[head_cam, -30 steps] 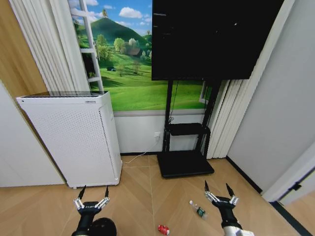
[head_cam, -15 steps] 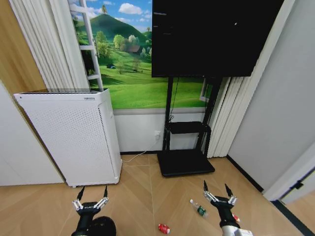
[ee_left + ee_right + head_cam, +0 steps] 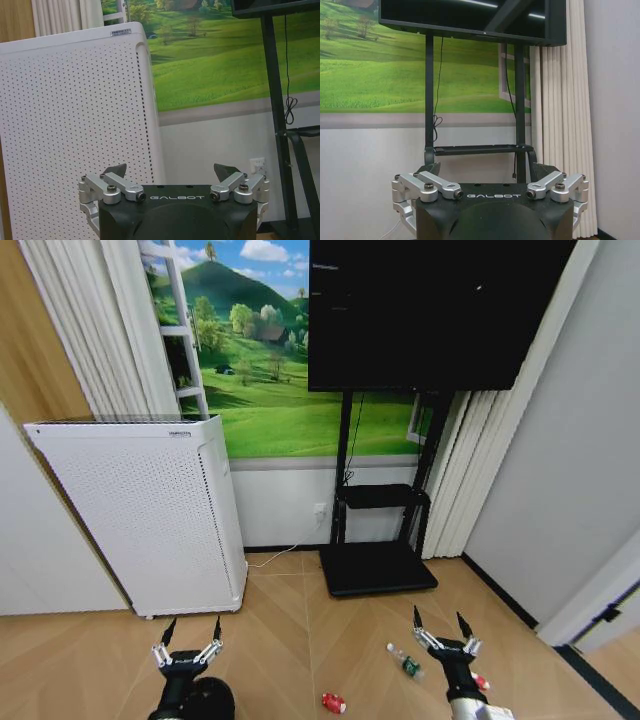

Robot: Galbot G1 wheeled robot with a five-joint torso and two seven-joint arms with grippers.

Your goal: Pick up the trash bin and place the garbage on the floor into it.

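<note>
- The room is showing a herringbone wooden floor [image 3: 290,640], a landscape mural, a dark TV on its black stand [image 3: 378,570], and a tall white perforated appliance [image 3: 150,520] against the wall.
- The left hand [image 3: 187,652] is hovering low at the robot's left, fingers spread apart and gripping nothing; it is pointing forward past the trash bin [image 3: 208,700], whose round black top is peeking in at the bottom edge of the head view.
- The right hand [image 3: 442,639] is hanging at the robot's right, fingers likewise apart and empty.
- The garbage is lying on the floor: a clear bottle with a green label [image 3: 404,664] just beside the right hand, a red piece [image 3: 332,703] between the two arms, and what is probably another red piece [image 3: 481,682] half hidden behind the right wrist.
- In my judgement the bin pickup is not yet done. Doing it well is calling for lowering the left hand squarely over the rim, closing on one wall rather than the loose liner, and lifting level.
</note>
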